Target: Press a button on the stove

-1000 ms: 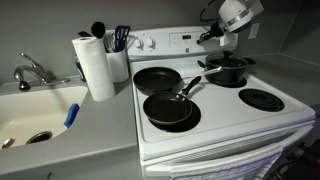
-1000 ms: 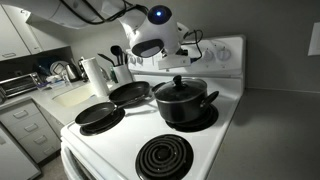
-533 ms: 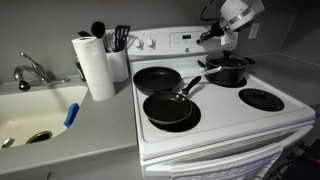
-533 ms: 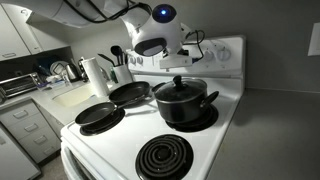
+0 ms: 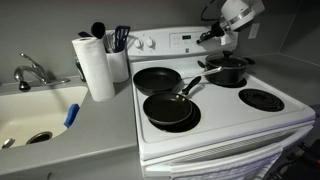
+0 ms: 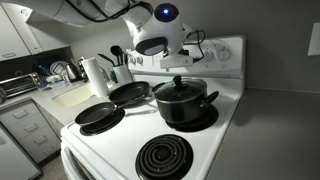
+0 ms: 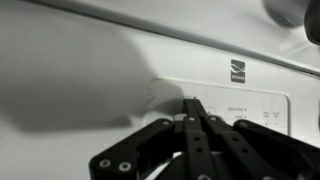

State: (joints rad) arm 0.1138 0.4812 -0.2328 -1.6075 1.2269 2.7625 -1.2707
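Wrist view: gripper (image 7: 193, 103) with jaws pressed together, no gap, nothing held. Joined tip right up at the white back panel (image 7: 90, 60), at the edge of the outlined control area under a small dark logo (image 7: 237, 71). Actual contact hard to confirm.

In an exterior view, near to far:
- Butted against the counter's (image 5: 105, 125) side edge: the stove (image 5: 215, 103), white, filling the space beyond that edge.
- Near the counter's front edge: sink (image 5: 28, 110), with a blue item (image 5: 71, 114) on its rim.
- Front burners: black frying pan (image 5: 168, 108) nearest the counter, bare coil burner (image 5: 262, 99) on the stove's far side.
- Rear burners: second black pan (image 5: 155, 78), lidded black pot (image 5: 228, 70).
- Counter's back edge: faucet (image 5: 33, 70). In the back corner beside the stove, a paper towel roll (image 5: 95, 68) and a utensil holder (image 5: 120, 60).
- Farthest: raised panel with white knobs (image 5: 147, 43), gripper tip meeting it above the pot.
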